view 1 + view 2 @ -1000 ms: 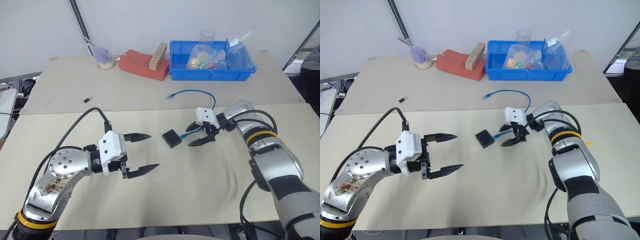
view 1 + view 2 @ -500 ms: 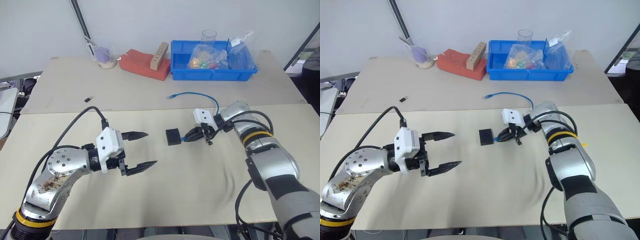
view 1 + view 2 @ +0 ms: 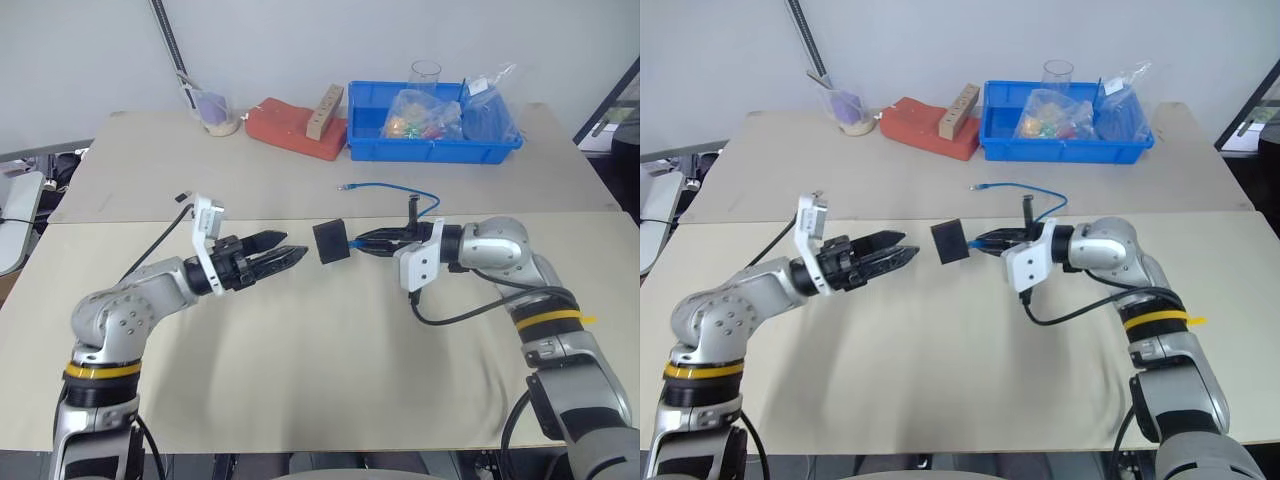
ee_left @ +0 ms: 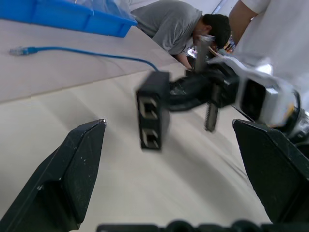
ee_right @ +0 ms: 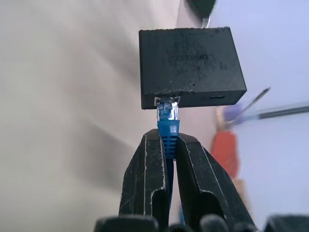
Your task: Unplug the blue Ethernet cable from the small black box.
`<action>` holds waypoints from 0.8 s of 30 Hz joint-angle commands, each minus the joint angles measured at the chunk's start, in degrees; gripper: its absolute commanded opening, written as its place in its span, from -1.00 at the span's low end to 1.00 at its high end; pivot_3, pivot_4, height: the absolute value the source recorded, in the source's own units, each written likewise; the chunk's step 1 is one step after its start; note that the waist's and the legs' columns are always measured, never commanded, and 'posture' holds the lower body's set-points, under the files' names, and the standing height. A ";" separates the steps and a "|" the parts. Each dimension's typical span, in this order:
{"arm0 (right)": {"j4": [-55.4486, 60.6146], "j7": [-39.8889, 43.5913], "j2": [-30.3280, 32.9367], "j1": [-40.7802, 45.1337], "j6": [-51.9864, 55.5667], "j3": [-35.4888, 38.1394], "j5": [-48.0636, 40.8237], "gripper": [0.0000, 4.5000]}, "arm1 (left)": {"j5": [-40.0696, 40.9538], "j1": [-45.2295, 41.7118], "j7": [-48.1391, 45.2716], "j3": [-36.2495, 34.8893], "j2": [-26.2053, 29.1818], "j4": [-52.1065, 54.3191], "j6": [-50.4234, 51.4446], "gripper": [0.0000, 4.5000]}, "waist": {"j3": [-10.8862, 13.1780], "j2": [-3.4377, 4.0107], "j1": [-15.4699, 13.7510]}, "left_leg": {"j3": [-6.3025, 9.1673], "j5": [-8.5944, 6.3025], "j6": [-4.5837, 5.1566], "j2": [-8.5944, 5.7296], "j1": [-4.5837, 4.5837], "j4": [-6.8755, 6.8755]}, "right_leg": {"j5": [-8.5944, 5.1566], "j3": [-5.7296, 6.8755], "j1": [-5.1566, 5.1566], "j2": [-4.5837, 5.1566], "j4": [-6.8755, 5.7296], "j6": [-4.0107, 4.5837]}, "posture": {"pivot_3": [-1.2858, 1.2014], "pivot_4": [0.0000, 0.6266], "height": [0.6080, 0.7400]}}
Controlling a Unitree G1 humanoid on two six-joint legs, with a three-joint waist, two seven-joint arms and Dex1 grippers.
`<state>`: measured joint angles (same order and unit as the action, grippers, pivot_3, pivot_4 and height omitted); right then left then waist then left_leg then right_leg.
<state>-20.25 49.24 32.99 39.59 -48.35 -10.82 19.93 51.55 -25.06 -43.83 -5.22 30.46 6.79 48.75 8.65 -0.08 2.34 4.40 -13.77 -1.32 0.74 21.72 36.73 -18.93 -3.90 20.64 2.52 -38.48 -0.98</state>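
A: Now, box? Small black box point(image 3: 330, 243) hangs off worktop point(image 3: 330, 370), plugged on blue Ethernet cable point(image 5: 169, 133); right pincer point(image 3: 368, 241) clamps the plug.

B: Left pincer point(image 3: 285, 255), agape, faces the box, just beside, cable axis between pincers.

Nothing here can be read from where I stand. The small black box point(image 5: 191, 66) has a line of raised or printed lettering across its top face in the right wrist view, but the characters are too faint and blurred to make out.
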 commanded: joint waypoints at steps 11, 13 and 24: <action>5.52 -5.30 0.58 1.75 2.58 -3.11 -0.05 -1.00 | -6.94 -3.95 -8.23 3.69 -3.79 -4.47 -6.53 0.19 | 0.00 0.00 0.19 | -0.01 0.00 0.01 0.03 0.02 0.00 | 0.00 -0.01 0.00 -0.03 0.04 0.00 | 0.03 -0.52 1.00; 5.28 -5.21 0.64 1.98 2.90 -3.54 -0.40 -1.00 | -7.19 -3.94 -8.59 3.53 -3.80 -4.56 -6.60 -0.23 | 0.00 -0.01 0.19 | -0.01 0.00 0.01 0.03 0.02 0.00 | 0.00 -0.01 0.00 -0.03 0.05 0.00 | 0.03 -0.52 1.00; 17.39 15.62 1.59 0.93 42.52 -4.19 -29.20 0.51 | -14.09 -4.15 -14.30 6.21 -1.73 -5.27 -12.52 -0.75 | 0.01 -0.01 0.12 | 0.02 0.00 0.01 0.04 0.05 0.00 | 0.00 0.00 0.00 -0.04 0.04 0.00 | 0.03 -0.52 1.00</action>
<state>-7.56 61.99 34.05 39.62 -17.18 -17.12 -2.02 38.96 -28.37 -55.84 0.45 27.68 1.21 38.97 8.66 -0.09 2.46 4.43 -13.77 -1.30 0.79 21.77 36.73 -18.92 -3.90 20.63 2.48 -38.45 -0.98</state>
